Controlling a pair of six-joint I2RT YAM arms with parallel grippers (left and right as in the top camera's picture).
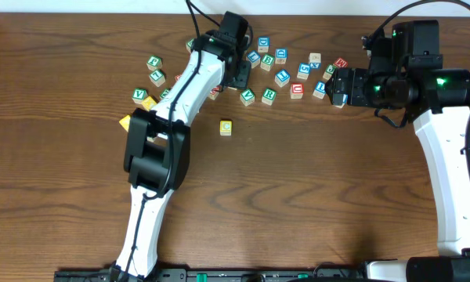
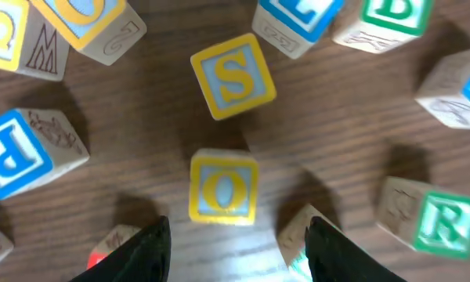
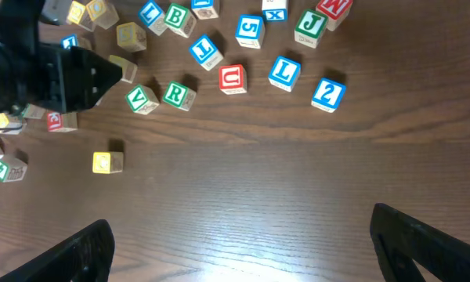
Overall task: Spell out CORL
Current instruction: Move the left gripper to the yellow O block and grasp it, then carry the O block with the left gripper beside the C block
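One yellow cube [image 1: 225, 127] (seemingly the C) sits alone mid-tabletop [image 1: 313, 204]. O [image 2: 223, 188], R [image 2: 442, 223] and L [image 3: 284, 70] remain in the far-edge pile. The left end effector [image 2: 236, 235] straddles O, open and not yet gripping; the right end effector [image 3: 241, 223] is wide open, empty.

My left end effector [image 1: 239, 76] sits low among the scattered letter cubes [image 1: 283, 77] at the far side of the table [image 1: 298, 196], its arm stretched diagonally across. My right end effector [image 1: 334, 88] points left at the cluster's right end. One yellow cube [image 1: 225, 127] lies alone, apart from the rest.
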